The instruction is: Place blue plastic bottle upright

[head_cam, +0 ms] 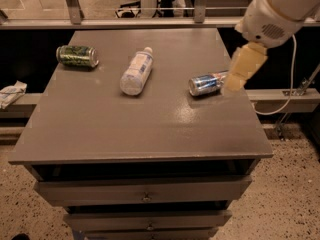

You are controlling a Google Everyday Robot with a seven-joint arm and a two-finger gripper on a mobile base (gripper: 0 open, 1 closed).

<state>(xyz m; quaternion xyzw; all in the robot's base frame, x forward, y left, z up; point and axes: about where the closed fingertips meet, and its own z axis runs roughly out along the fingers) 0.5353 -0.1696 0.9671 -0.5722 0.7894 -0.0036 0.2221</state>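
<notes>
Your bottle lies on its side on the grey table, a little left of the middle of the top and toward the far half. Its long axis runs mostly front to back, tilted slightly. The white cap points at the far edge and a touch to the right, and the clear base faces you, toward the near left. Nothing touches it.

The gripper hangs over the table's right edge, hiding the right end of the blue-and-silver can, which also lies on its side. You cannot tell whether the gripper is spread or closed, or whether it touches that can. It is well apart from the bottle, with the can between them. The white arm rises from it to the upper right.

A green can lies on its side near the far left corner, apart from the bottle. Drawers sit below the top.
</notes>
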